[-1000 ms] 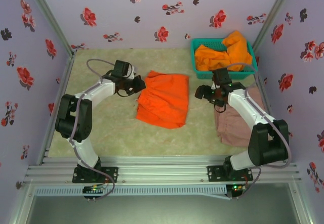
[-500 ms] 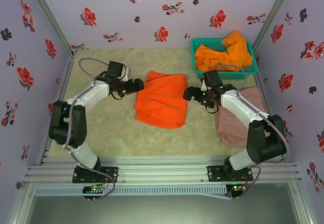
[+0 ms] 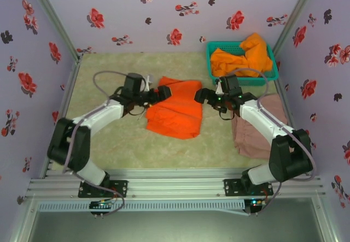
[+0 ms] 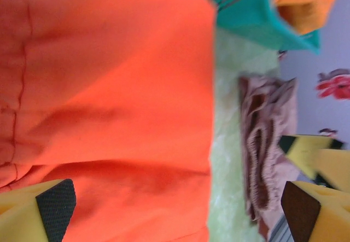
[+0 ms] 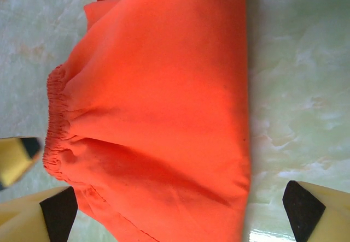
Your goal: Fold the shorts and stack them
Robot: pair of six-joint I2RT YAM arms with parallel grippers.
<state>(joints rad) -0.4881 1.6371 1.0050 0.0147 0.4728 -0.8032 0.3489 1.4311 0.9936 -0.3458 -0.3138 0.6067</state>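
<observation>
Since the orange shorts (image 3: pixel 176 111) lie between them, the left gripper (image 3: pixel 162 93) and right gripper (image 3: pixel 200 95) — wide open, empty — are equally near.

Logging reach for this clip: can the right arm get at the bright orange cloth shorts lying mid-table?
Probably yes. The right gripper hangs open at the far right corner of the bright orange cloth shorts. In the wrist view its pads sit on either side of the cloth, with nothing in between.

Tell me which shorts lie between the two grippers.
The orange shorts flat mid-table, left gripper and right gripper beside their far corners. The other orange pair is in the basket; the pink pair lies farther right.
</observation>
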